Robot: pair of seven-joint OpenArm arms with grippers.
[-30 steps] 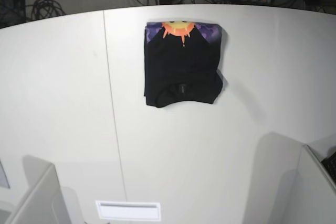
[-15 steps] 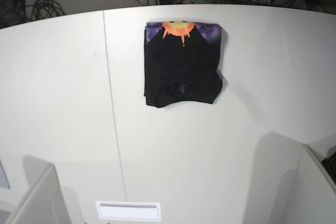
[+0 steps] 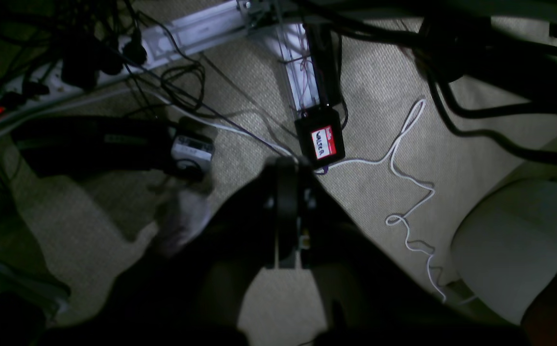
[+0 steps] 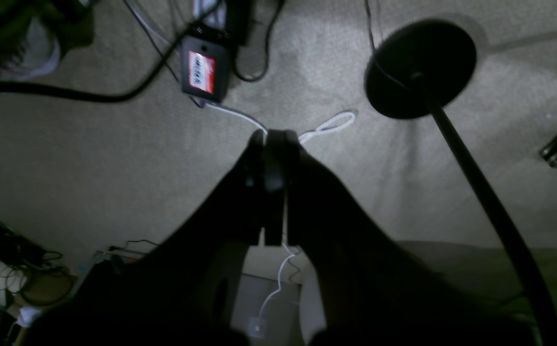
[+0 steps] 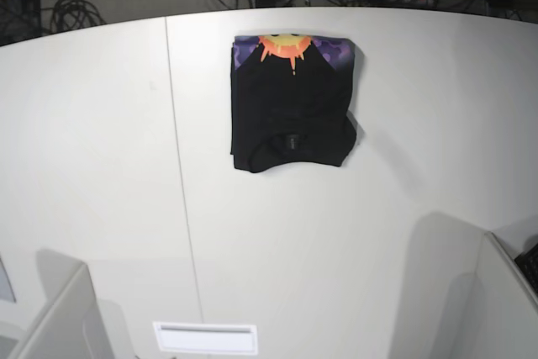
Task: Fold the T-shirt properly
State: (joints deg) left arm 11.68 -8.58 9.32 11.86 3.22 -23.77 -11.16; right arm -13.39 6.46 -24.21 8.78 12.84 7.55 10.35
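Observation:
The T-shirt point(image 5: 292, 102) lies folded into a compact black rectangle on the white table point(image 5: 101, 140), at the far middle. Its purple, orange and yellow sun print point(image 5: 286, 44) shows along the far edge. Parts of both grippers show at the top edge of the base view. In the left wrist view my left gripper point(image 3: 288, 166) hangs over the carpeted floor with its jaws together and empty. In the right wrist view my right gripper point(image 4: 273, 137) is likewise shut and empty above the floor. The shirt is out of both wrist views.
Grey arm housings stand at the table's front left point(image 5: 63, 317) and front right point(image 5: 500, 300). A white label point(image 5: 206, 338) sits at the front edge. On the floor lie cables, a power strip point(image 3: 43, 81), a black box with a red label point(image 4: 203, 69) and a round black stand base point(image 4: 420, 67).
The shirt and table look the same. Parts of both grippers have appeared at the top edge of the base view, behind the table.

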